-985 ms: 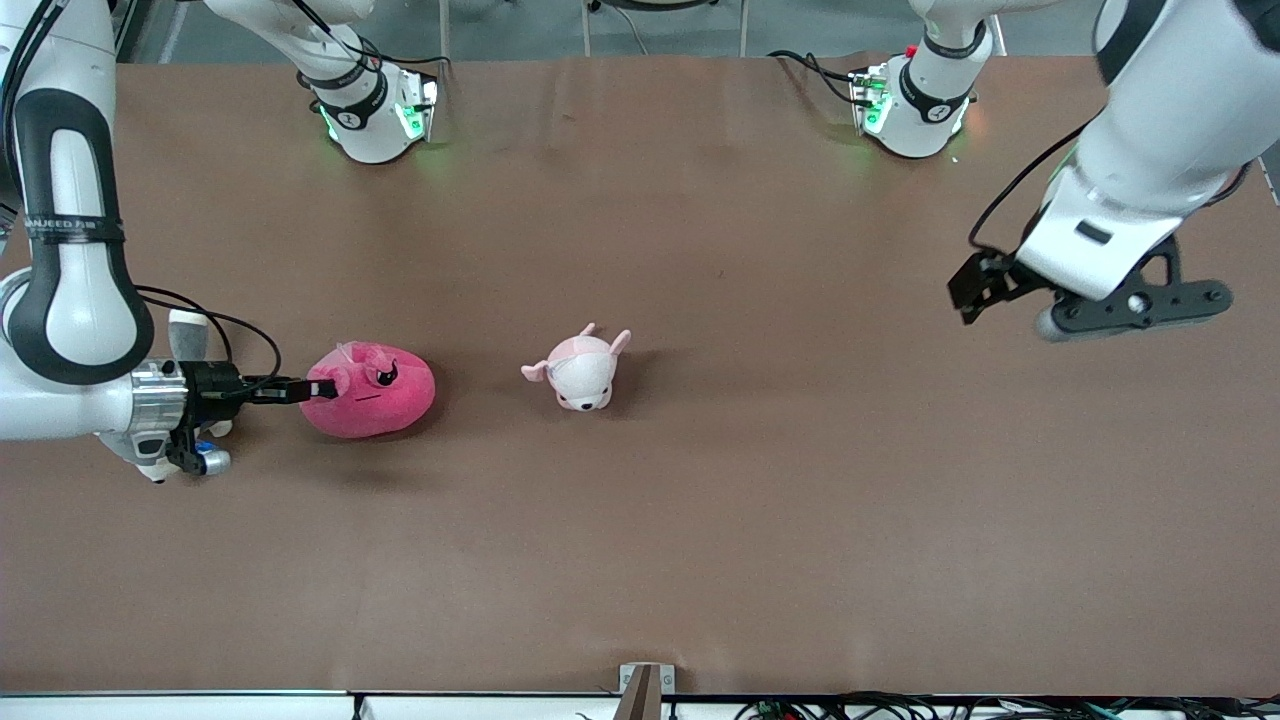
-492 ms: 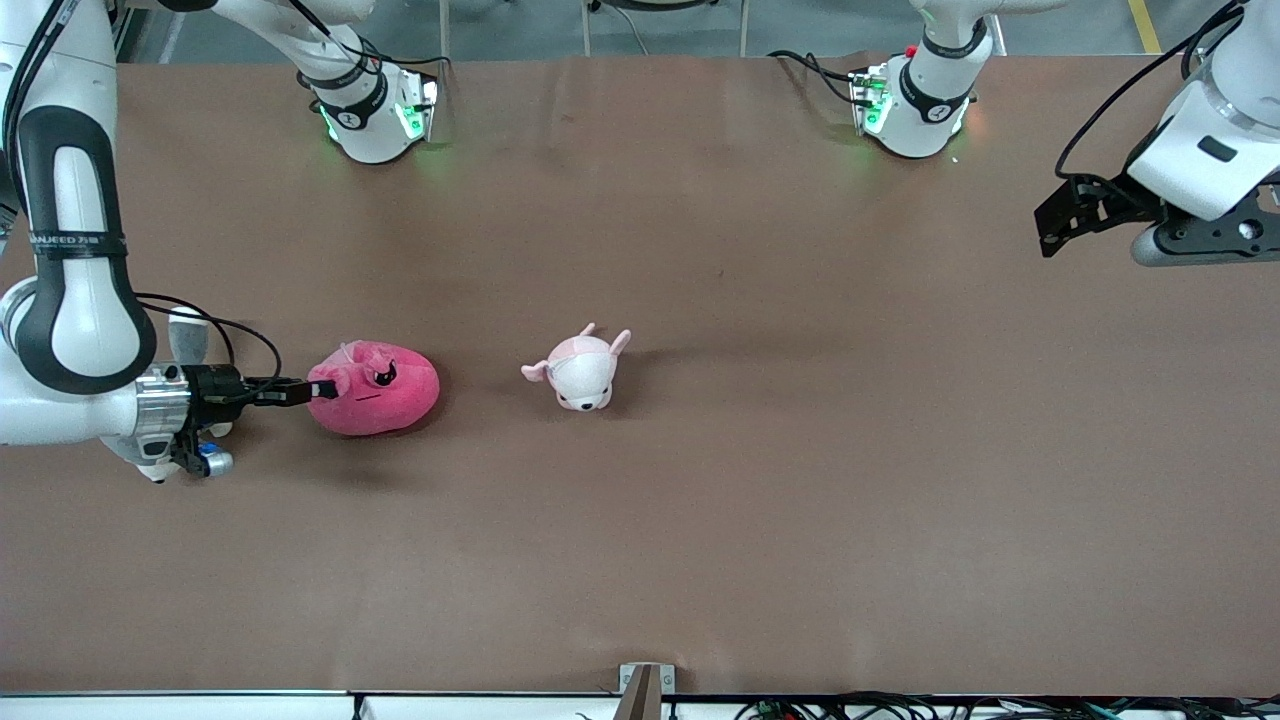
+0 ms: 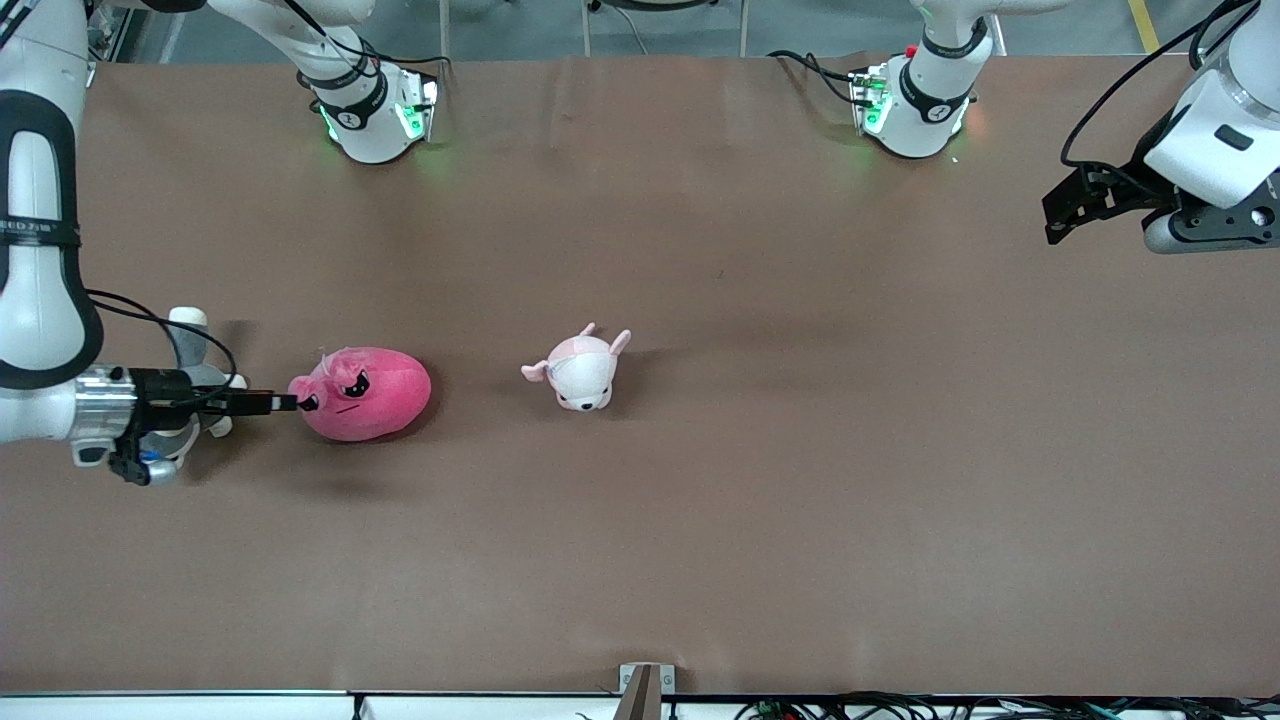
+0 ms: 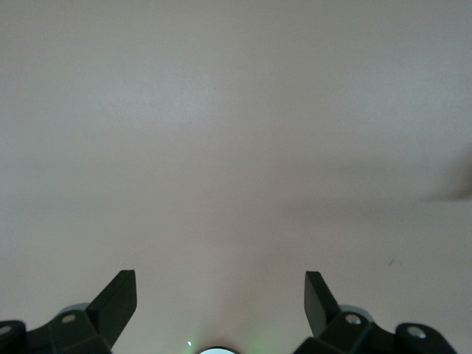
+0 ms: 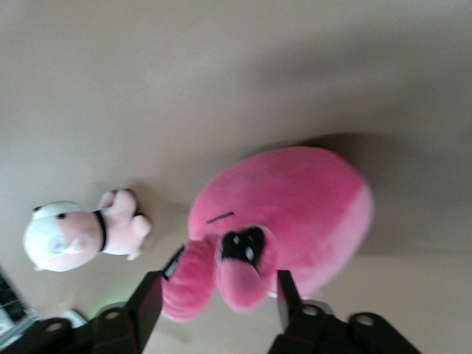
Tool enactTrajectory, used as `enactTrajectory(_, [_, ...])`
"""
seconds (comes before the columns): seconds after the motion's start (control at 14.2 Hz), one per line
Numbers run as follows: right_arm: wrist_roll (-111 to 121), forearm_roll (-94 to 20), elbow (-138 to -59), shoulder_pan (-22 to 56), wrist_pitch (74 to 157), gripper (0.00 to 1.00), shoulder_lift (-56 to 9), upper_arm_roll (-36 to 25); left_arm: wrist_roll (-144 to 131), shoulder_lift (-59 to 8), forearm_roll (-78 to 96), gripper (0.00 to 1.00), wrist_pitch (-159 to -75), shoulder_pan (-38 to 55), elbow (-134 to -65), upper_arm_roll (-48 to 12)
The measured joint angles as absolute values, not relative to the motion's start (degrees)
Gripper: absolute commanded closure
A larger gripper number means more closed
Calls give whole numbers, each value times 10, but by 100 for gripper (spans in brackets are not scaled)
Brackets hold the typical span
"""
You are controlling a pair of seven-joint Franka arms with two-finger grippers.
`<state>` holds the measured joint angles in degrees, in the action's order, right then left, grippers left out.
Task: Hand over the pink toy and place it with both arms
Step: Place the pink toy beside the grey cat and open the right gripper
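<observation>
The pink toy lies on the brown table toward the right arm's end, its face turned to the front camera. My right gripper is low at the toy's end, open, its fingers either side of the toy's soft flaps without pinching them. In the right wrist view the pink toy fills the middle, with the right gripper spread around its flaps. My left gripper hangs open over the table at the left arm's end and holds nothing; the left wrist view shows that gripper over bare table.
A small pale pink-and-white puppy plush stands mid-table beside the pink toy, also in the right wrist view. A grey-and-white plush is partly hidden under the right wrist. Both arm bases stand along the table's edge farthest from the front camera.
The right gripper has opened, let go of the pink toy and drawn back toward its end; the toy has settled there with it. The left arm has swung away toward its end of the table.
</observation>
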<state>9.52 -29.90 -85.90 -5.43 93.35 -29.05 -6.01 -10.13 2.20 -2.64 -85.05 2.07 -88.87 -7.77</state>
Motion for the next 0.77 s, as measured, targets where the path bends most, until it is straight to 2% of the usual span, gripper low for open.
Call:
enactTrajectory(0.28, [95,-206,-806,-54,911,0,-260,-57,-101,24,-10,0,-853,20,-889,-75])
enactTrajectory(0.77, [75,-113,-797,-54,891,0,-148,-56,-101,24,-10,0,-865,19,-885,-74])
